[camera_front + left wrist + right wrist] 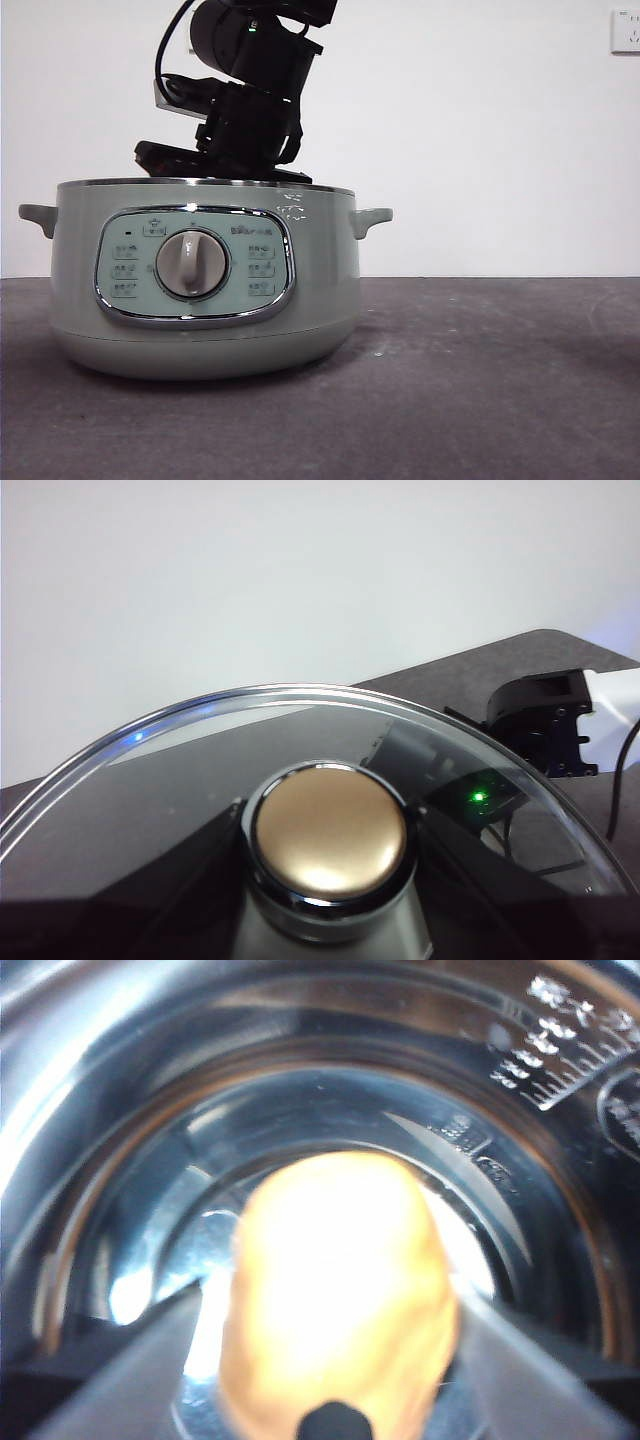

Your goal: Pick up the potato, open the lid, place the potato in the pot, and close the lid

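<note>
The sage-green pot [200, 300] stands at the left of the table with no lid on it. A black arm [250, 110] reaches down into it from above. In the right wrist view my right gripper [330, 1360] is inside the pot's shiny steel bowl [300, 1090], its jaws opening on either side of the orange-brown potato [340, 1290]. The glass lid [200, 770] with its steel rim fills the left wrist view, held up off the pot, out of the front view. My left gripper [330, 910] is shut on the lid's knob [330, 830].
The dark grey table [480, 380] stretches to the right of the pot. A white wall is behind it, with an outlet [625, 30] at the top right. A black part of the other arm [545, 725] shows beyond the lid.
</note>
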